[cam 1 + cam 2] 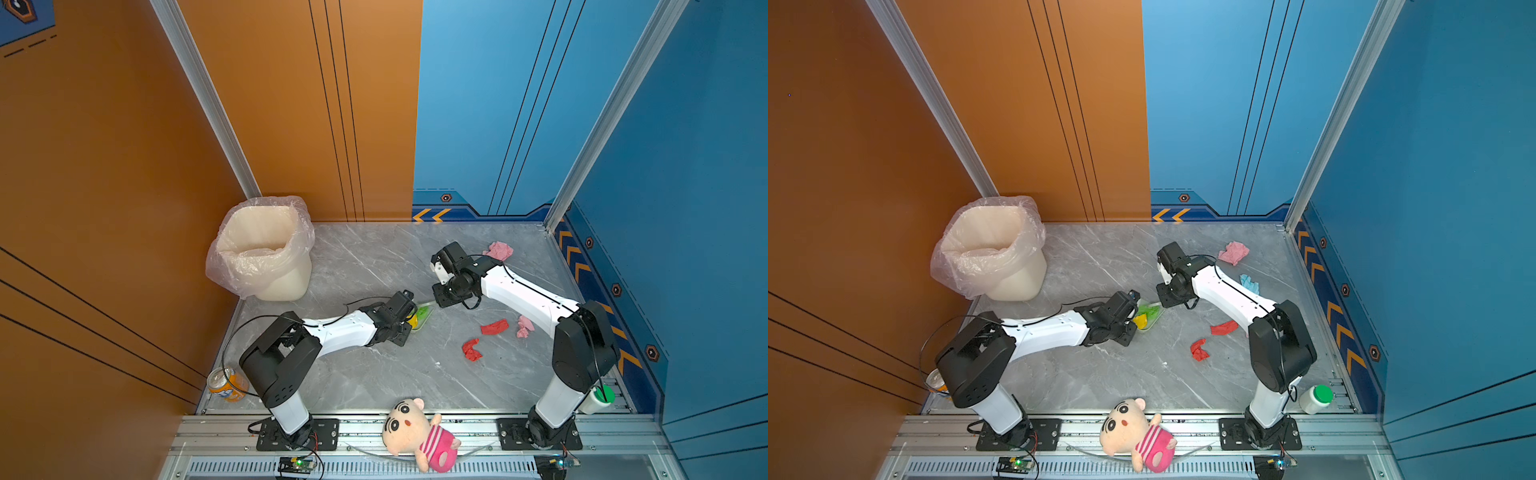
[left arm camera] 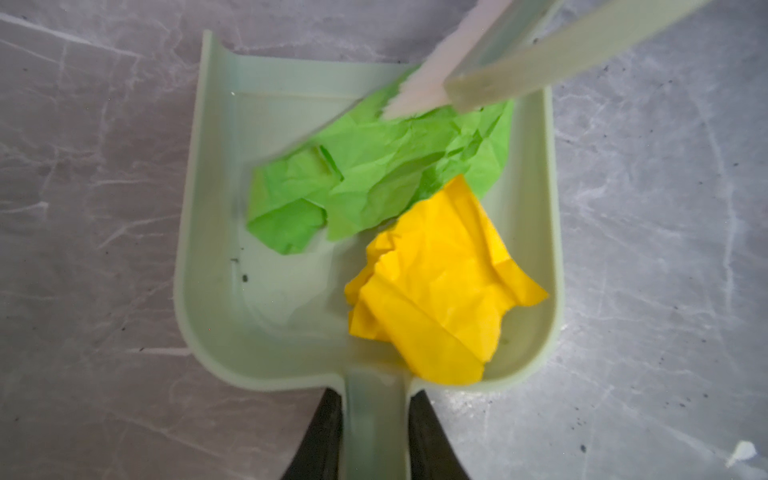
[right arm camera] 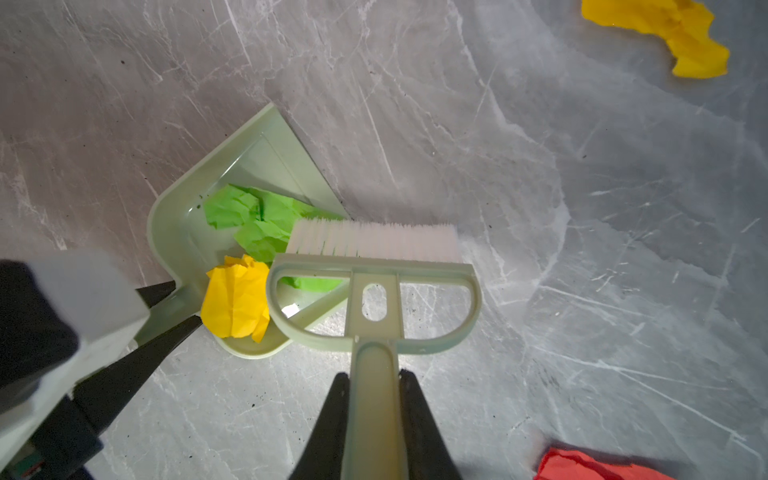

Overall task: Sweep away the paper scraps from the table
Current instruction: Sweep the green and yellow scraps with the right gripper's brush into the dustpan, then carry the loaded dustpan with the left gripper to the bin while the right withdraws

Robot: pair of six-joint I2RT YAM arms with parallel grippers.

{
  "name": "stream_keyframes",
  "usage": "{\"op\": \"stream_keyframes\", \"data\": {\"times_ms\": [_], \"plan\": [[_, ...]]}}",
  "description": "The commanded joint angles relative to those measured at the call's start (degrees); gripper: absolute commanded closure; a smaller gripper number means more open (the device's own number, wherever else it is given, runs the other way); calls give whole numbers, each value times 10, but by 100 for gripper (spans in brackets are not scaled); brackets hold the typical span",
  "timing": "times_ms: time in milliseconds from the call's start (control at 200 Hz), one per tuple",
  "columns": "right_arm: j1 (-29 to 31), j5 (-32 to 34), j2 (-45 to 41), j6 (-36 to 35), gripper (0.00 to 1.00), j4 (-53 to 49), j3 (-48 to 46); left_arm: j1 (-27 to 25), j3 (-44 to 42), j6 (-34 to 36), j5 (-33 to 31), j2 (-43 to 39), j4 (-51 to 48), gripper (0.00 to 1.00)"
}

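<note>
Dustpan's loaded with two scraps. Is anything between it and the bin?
Nothing visible. In both top views only bare table lies between the dustpan and the lined bin. The red scraps lie the other way.

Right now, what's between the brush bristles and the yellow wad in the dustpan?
A crumpled green scrap, inside the dustpan, as the left wrist view shows.

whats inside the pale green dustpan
A crumpled green paper scrap and a crumpled yellow paper scrap lie in the pale green dustpan. The white-bristled brush covers part of the green one; anything under them is hidden.
</note>
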Motion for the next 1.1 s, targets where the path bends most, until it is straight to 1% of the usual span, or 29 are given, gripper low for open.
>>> {"op": "stream_keyframes", "data": {"times_ms": [0, 145, 310, 511, 711, 736, 891, 1096], "plan": [[-13, 38, -30, 13, 100, 11, 8, -15, -17, 4, -20, -15, 33, 86], [-32, 44, -46, 31, 100, 39, 9, -20, -27, 5, -28, -18, 53, 86], [-53, 54, -60, 37, 100, 43, 10, -22, -35, 4, -40, -23, 68, 86], [-84, 60, -87, 48, 100, 45, -16, -24, -39, 5, -59, -54, 61, 87], [-110, 61, -108, 52, 100, 47, -38, -23, -19, 20, -85, -104, 11, 86], [-111, 60, -110, 53, 100, 47, -40, -23, -16, 22, -89, -111, -14, 86], [-122, 62, -116, 54, 100, 50, -51, -16, 8, 33, -97, -160, -66, 85], [-126, 56, -112, 53, 100, 51, -51, 1, 63, 53, -102, -210, -160, 85]]}}
